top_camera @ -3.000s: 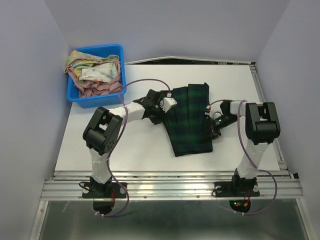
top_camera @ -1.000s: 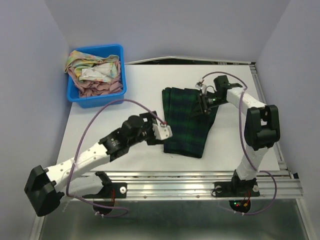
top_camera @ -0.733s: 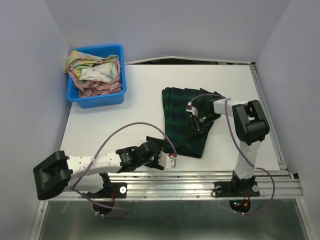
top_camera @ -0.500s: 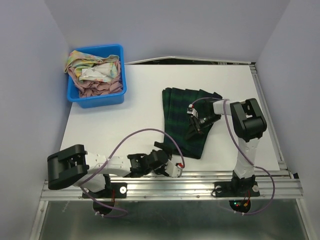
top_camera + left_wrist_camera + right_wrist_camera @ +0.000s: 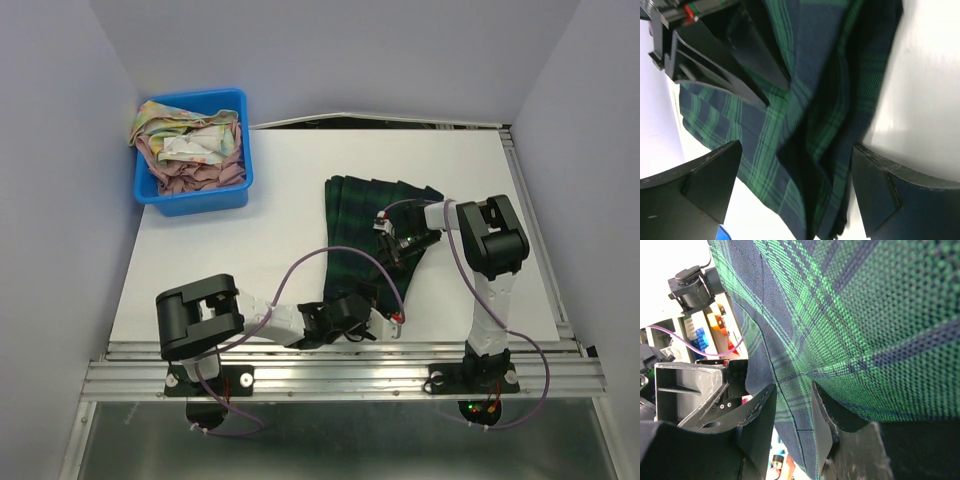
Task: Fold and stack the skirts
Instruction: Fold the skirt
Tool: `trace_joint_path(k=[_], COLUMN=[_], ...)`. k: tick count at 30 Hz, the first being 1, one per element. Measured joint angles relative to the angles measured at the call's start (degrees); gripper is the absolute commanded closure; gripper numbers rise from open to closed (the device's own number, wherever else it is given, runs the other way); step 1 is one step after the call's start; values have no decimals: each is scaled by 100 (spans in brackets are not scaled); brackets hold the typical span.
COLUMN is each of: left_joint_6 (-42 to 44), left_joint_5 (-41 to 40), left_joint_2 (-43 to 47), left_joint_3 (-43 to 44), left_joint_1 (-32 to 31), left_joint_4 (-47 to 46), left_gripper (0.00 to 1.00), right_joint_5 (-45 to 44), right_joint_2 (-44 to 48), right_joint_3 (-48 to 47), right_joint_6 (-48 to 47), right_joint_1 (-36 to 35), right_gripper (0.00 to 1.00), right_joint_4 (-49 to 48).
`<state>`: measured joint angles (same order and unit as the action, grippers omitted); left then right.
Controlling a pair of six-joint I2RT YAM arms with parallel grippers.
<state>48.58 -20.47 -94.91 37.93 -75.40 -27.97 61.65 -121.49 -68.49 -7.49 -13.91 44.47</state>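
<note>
The dark green-navy plaid skirt point(image 5: 355, 215) lies flat on the white table, right of centre. My right gripper point(image 5: 392, 245) sits low on its right part. In the right wrist view my right gripper point(image 5: 792, 420) is partly open at a raised fold of the plaid skirt point(image 5: 865, 300). My left gripper point(image 5: 375, 312) reaches in low from the near edge. It stands open point(image 5: 797, 147), with the skirt's near hem point(image 5: 810, 125) between its fingers point(image 5: 705, 185) but apart from them. The pale floral skirt point(image 5: 190, 145) lies crumpled in the bin.
The blue plastic bin point(image 5: 195, 205) stands at the table's far left corner. The left arm point(image 5: 270, 320) lies stretched along the near edge, just above the metal rail point(image 5: 340, 365). Pale walls close in on both sides.
My left arm swung from the skirt's left side down to its near hem, opening wide. My right gripper moved a little left over the skirt and opened slightly.
</note>
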Motion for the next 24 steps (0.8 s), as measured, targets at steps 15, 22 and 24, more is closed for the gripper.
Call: trace_joint_path(k=[15, 22, 24], left_joint_6=[-236, -656, -828], left_joint_5=[116, 551, 761], left_joint_2=[-170, 74, 199], left_joint_3=[114, 693, 911], left_joint_1=[-4, 13, 24], left_joint_4=[546, 1954, 2479], left_gripper=[100, 100, 100], right_joint_5=[55, 136, 74], right_joint_2=[-13, 151, 229], right_joint_3=[11, 160, 125], right_joint_6=[-17, 4, 44], right_joint_1=[-15, -240, -321], right_gripper=[58, 45, 43], right_joint_4=[-35, -146, -74])
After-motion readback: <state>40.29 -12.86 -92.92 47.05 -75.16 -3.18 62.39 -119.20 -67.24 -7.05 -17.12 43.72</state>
